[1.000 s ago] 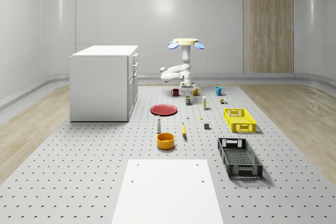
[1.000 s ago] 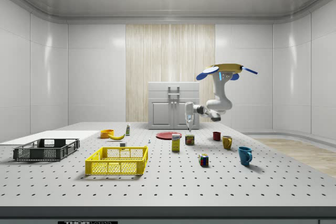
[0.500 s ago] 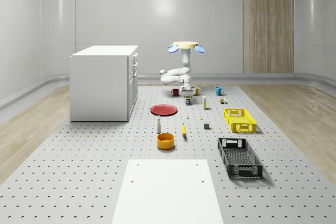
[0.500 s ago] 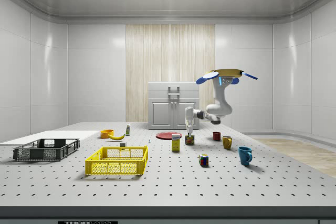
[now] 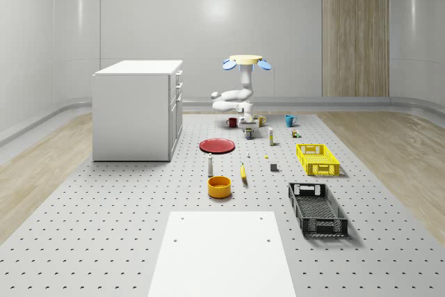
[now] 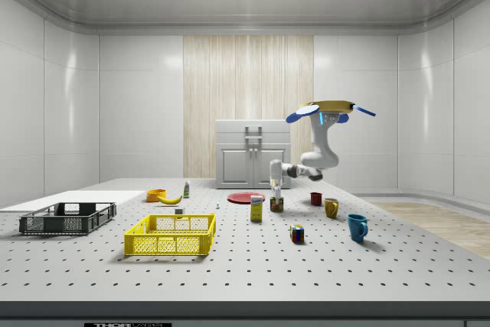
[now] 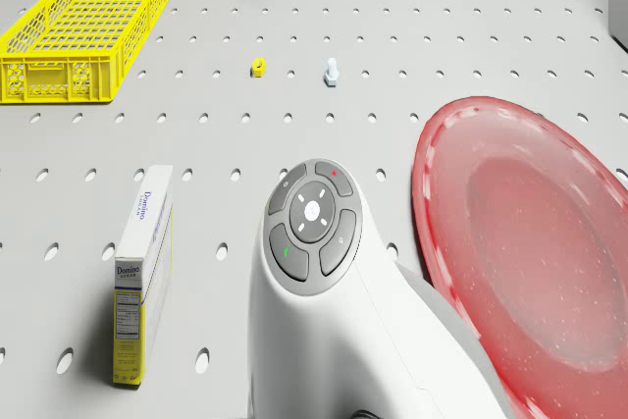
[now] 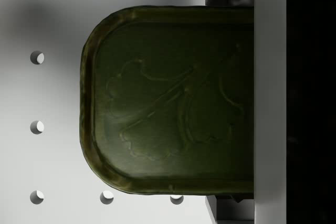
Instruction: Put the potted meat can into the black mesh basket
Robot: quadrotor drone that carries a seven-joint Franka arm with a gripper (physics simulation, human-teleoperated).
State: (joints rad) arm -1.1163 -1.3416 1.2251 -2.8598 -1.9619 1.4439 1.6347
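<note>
**Hand positioned at potted meat can**

Whole-scene view: the drone hovers above the far end of the counter. The hand hangs directly over the potted meat can. The black mesh basket lies well apart from the hand.

Side view: the hand sits just above the can, beside a yellow box.

Wrist view: the can lies immediately below the hand, its dark olive lid rounded-rectangular and embossed. Whether the hand is open or gripping cannot be told.
</note>
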